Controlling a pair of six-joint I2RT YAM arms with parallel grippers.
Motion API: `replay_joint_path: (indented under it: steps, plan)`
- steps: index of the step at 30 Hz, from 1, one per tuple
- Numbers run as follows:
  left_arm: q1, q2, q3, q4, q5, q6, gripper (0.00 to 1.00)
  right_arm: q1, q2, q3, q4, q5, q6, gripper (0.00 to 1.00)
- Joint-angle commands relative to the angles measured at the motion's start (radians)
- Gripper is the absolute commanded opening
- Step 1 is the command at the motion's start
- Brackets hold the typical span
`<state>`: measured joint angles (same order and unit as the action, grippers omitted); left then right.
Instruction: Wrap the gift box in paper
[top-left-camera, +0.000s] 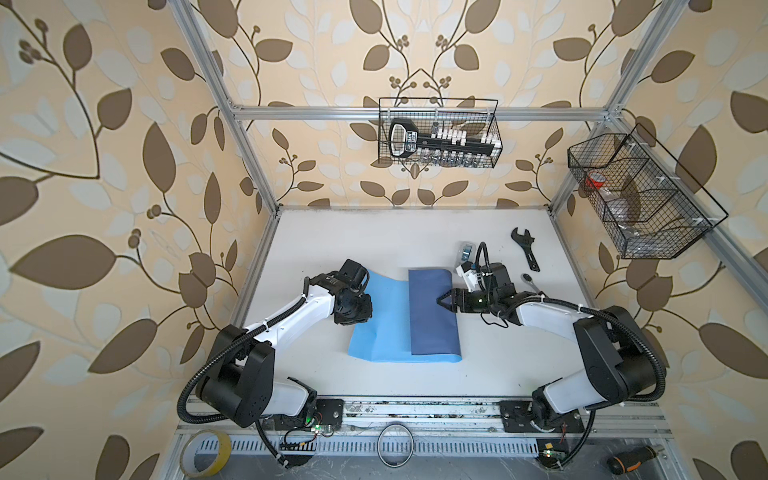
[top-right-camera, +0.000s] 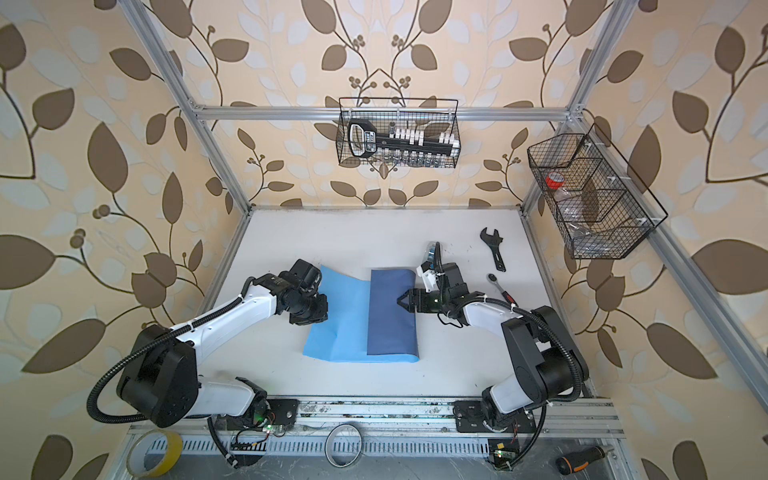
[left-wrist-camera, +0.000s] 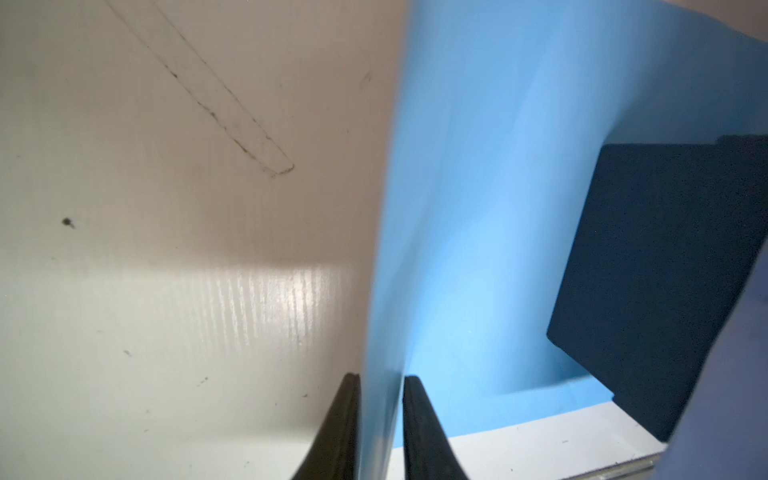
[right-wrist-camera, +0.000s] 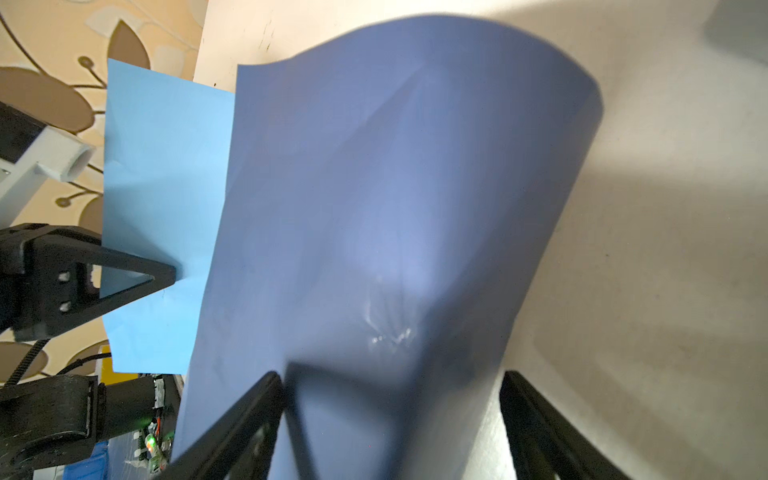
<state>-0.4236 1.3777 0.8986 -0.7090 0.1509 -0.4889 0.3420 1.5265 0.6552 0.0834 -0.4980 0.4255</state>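
**A:** Where do we stand with the paper (top-left-camera: 382, 332)?

**B:** It lies mid-worktop (top-left-camera: 332, 232), its right part folded over as a slate-blue flap (top-left-camera: 432, 316). The gift box (left-wrist-camera: 665, 270) sits under that flap, hidden in both top views.

**A:** And our grippers?

**B:** Our left gripper (left-wrist-camera: 380, 386) has the sheet's raised left edge between narrow jaws; we cannot tell whether it is pinched. Our right gripper (top-left-camera: 440, 300) hangs over the flap, jaws spread wide, holding nothing we can see.

**A:** How will the sheet handle?

**B:** We judge it light, thin and floppy, quick to crease or slip. We should pinch that left edge near its middle and draw it over gently. The box looks stiff but light, so it could slide.
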Motion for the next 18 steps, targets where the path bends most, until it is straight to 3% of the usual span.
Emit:
replay_joint_path:
  steps: [1,6,10,18]
  plan:
    - [0.008,0.010,0.076,-0.089,-0.003,0.052,0.18,0.014,0.041,-0.014,-0.103,0.066,-0.027,0.82]
    - [0.008,0.045,0.115,-0.112,-0.005,0.082,0.13,0.014,0.040,-0.017,-0.103,0.065,-0.028,0.82]
    - [0.004,0.051,0.127,-0.100,0.016,0.077,0.00,0.014,0.042,-0.016,-0.101,0.064,-0.027,0.82]
    - [-0.091,0.022,0.213,-0.100,0.045,-0.056,0.00,0.015,0.043,-0.014,-0.102,0.066,-0.027,0.82]
